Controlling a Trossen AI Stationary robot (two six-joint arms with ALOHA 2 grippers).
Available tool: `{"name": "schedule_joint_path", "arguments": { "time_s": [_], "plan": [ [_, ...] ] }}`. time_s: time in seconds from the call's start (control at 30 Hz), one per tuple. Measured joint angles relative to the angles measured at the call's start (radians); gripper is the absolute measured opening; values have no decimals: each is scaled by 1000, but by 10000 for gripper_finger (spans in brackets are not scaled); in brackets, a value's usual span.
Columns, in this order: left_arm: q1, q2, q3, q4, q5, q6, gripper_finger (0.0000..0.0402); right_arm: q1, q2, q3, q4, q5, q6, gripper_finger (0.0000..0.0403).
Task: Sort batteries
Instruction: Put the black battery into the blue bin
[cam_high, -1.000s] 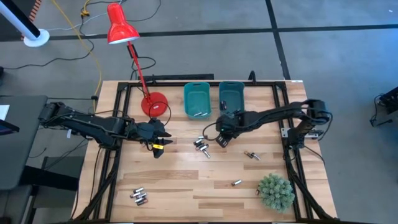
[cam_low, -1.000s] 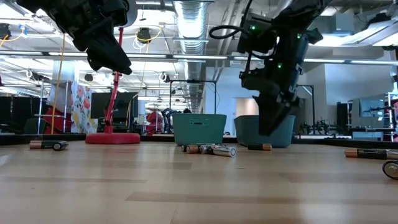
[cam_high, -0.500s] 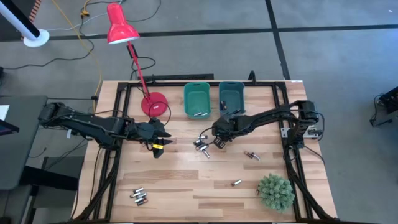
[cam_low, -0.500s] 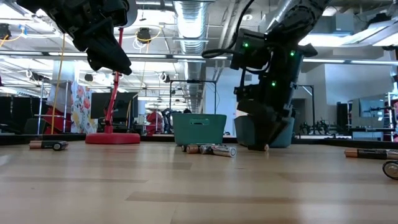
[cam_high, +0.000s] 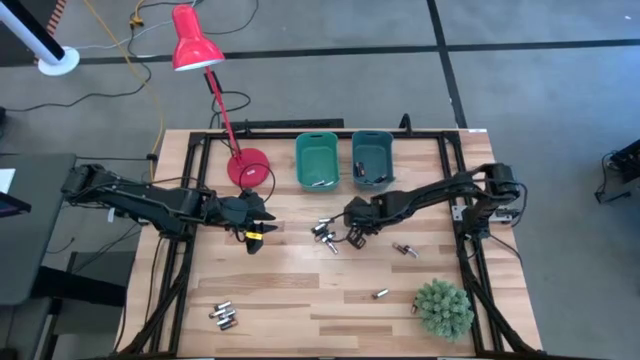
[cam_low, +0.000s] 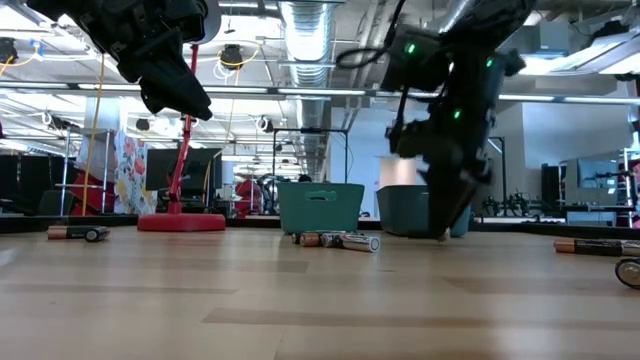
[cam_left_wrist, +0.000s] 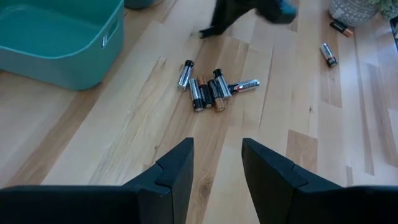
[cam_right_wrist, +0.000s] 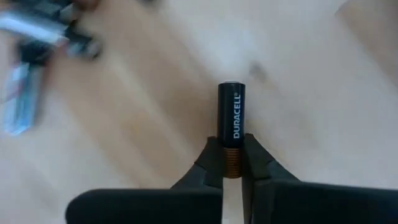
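Note:
Several small batteries lie in a cluster (cam_high: 324, 234) (cam_left_wrist: 208, 90) (cam_low: 340, 240) on the wooden table, in front of two teal bins (cam_high: 299, 160) (cam_high: 356, 158). My right gripper (cam_high: 355, 232) (cam_low: 447, 225) (cam_right_wrist: 231, 167) hangs low just right of that cluster, shut on a black-and-copper battery (cam_right_wrist: 231, 118). My left gripper (cam_high: 255, 237) (cam_left_wrist: 217, 168) hovers open above the table, left of the cluster, touching nothing. More batteries lie singly (cam_high: 404, 249) (cam_high: 380, 294) and in a group (cam_high: 222, 316) near the table's near left corner. My right gripper pinches the battery by its copper end (cam_right_wrist: 231, 158) between the two fingertips (cam_right_wrist: 211, 163). The battery lies along the fingers, and its black end sticks out past them. The fingers slant down toward the table; whether the battery touches the wood, I cannot tell.
A red desk lamp (cam_high: 247, 167) stands left of the bins, its head reaching past the far edge. A small green plant (cam_high: 443, 308) sits at the near right corner. Each bin holds a battery or two. Bare wood lies between the cluster and the near edge.
My right gripper came down close to the table beside the battery cluster, then shifted a little toward the table's near edge. The left arm kept still.

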Motion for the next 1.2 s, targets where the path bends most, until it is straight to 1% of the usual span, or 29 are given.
{"name": "schedule_joint_path", "arguments": {
  "time_s": [0.17,0.33,0.5,0.63,0.77,0.87,0.97,1.07,1.2],
  "plan": [
    [0,0,0,1,0,-1,130,21,-117,0,-56,2,31,14],
    [0,0,0,1,0,4,130,5,-255,2,-63,21,30,13],
    [0,0,0,1,0,5,130,-88,-355,24,-135,55,20,12],
    [0,0,0,1,0,5,130,-200,-374,97,-212,61,-74,12],
    [0,0,0,0,0,6,130,-330,-337,167,-226,49,-212,12],
    [1,0,0,0,-1,6,130,-440,-270,205,-247,-5,-303,11],
    [1,0,0,0,-11,6,130,-533,-177,218,-281,-66,-396,11],
    [1,0,0,0,-16,-1,130,-605,-85,219,-277,-107,-467,11],
    [1,0,0,0,-16,-3,130,-673,12,220,-254,-131,-513,11]
  ]
}}
